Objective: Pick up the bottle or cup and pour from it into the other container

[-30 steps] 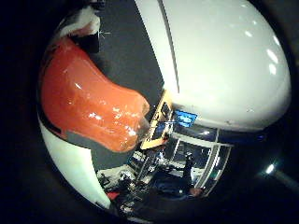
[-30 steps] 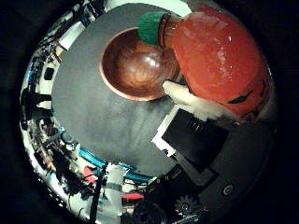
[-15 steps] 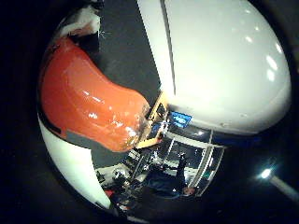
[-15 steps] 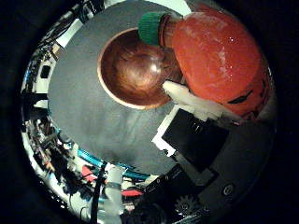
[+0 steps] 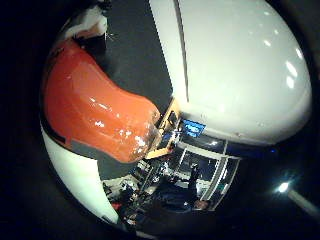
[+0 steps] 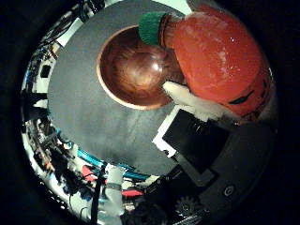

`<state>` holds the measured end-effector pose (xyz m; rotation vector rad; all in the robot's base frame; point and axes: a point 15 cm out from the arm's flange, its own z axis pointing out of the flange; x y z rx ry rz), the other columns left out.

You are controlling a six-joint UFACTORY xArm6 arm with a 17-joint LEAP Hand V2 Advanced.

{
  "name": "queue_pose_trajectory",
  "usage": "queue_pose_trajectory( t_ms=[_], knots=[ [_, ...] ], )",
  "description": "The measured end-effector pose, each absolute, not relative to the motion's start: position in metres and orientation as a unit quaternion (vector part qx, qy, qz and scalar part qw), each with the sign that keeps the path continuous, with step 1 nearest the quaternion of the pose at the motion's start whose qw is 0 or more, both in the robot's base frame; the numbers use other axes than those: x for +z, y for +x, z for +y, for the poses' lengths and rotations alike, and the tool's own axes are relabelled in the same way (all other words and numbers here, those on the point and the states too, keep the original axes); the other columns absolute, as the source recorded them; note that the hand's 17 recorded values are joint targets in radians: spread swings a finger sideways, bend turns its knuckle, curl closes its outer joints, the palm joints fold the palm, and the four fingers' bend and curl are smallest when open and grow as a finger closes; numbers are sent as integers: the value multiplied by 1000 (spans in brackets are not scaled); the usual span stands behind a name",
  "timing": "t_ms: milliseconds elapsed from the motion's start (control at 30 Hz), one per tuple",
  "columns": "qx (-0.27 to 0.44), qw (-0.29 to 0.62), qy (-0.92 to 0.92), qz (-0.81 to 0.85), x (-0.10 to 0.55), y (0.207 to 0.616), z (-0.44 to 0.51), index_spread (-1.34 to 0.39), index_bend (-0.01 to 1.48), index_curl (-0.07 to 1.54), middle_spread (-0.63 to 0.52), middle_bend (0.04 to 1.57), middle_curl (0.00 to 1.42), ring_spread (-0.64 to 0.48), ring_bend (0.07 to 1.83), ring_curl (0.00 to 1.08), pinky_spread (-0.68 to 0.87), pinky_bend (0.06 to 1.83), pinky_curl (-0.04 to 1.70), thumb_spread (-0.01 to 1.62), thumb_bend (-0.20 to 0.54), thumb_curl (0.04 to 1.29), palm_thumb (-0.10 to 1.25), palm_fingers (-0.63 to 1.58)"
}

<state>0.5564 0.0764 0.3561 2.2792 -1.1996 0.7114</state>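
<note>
In the little finger side view, an orange bottle (image 5: 95, 120) is seen close against the palm. In the thumb side view, the bottle is grasped by the hand's (image 6: 197, 136) fingers (image 6: 187, 96), its green cap (image 6: 151, 28) held over a wooden bowl (image 6: 133, 68) on the dark desk (image 6: 79, 117).

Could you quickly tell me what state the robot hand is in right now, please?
Robot hand: shut on the orange bottle, its green cap tipped over the wooden bowl.
</note>
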Motion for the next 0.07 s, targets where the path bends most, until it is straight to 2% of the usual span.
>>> queue_pose_trajectory(
  t_ms=[67],
  knots=[
    [259, 232, 828, -439, 358, 556, 73, -195, 1140, 780, -107, 1354, 704, -182, 1426, 674, -211, 1282, 1032, 744, -24, 723, 979, 1150]
  ],
)
